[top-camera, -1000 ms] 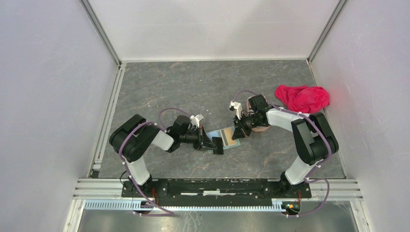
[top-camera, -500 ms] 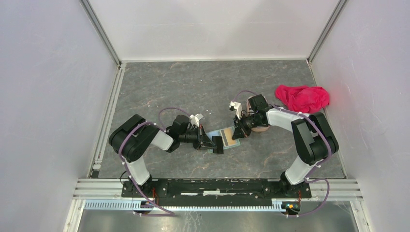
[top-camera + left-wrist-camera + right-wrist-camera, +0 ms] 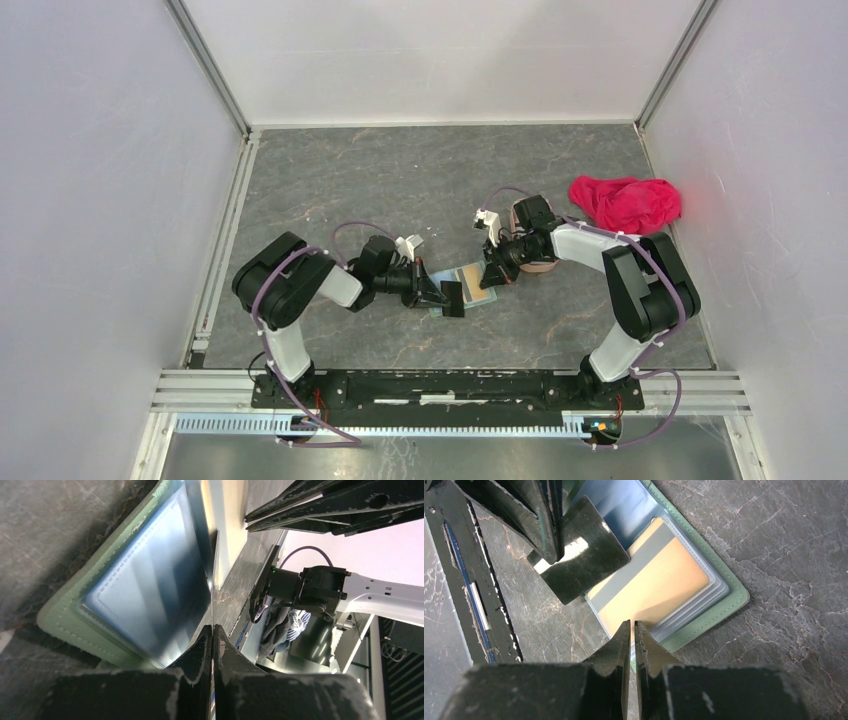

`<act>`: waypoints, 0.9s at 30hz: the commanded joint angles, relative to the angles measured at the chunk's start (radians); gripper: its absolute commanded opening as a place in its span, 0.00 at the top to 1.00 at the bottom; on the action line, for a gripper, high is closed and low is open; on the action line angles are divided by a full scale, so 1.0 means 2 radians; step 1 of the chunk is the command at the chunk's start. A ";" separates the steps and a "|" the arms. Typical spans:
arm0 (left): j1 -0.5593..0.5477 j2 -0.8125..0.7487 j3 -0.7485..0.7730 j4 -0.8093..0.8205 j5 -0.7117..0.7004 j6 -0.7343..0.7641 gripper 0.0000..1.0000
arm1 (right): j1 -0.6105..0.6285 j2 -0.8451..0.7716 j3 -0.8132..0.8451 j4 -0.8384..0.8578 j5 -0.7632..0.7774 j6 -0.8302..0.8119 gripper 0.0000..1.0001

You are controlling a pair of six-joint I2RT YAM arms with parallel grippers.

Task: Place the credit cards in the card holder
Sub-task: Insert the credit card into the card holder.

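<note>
Insertion is barely advancing: left gripper (image 3: 553,556) is inching in, pinching dark grey card (image 3: 586,547) over card holder (image 3: 730,605); right gripper (image 3: 631,630), pressed together, is possibly nipping its pocket edge

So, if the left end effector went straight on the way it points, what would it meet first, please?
Most likely the card holder: the dark card pinched in the left end effector points at its open pockets. The right end effector sits beyond, though depth is unclear.
</note>
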 commanded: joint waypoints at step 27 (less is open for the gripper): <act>0.016 0.025 0.020 0.003 0.043 -0.049 0.98 | -0.002 -0.002 0.010 0.008 0.026 -0.009 0.88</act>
